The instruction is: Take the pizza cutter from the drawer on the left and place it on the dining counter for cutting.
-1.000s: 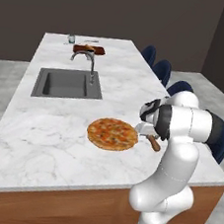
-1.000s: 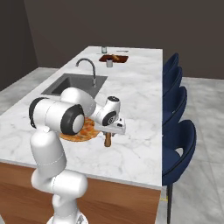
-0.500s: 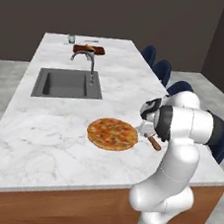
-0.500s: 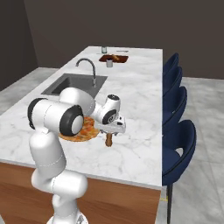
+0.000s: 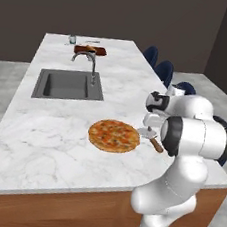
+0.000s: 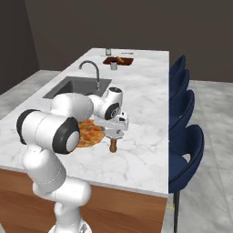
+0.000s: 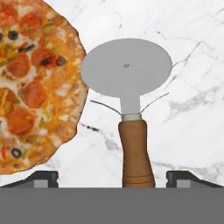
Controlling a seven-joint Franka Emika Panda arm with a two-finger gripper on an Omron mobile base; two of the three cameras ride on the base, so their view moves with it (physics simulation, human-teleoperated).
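The pizza cutter (image 7: pixel 129 109) lies flat on the white marble worktop (image 7: pixel 192 52) of the dining counter, just to the right of the pizza (image 7: pixel 30 83), which fills the left of your hand view. Moving right from the pizza's crust, you meet the silver wheel, very close to that crust, then bare marble. The cutter's long axis runs straight away from the hand: brown handle nearest you, wheel at the far end. The fingers (image 7: pixel 112 177) stand wide apart, one tip on each side of the handle's butt and clear of it, gripping nothing. In the right base view the cutter (image 6: pixel 113 140) sits directly under the hand, beside the pizza (image 6: pixel 88 133). You can judge the placing as done; the cutter looks released, so a straight lift should clear the handle without nudging it.
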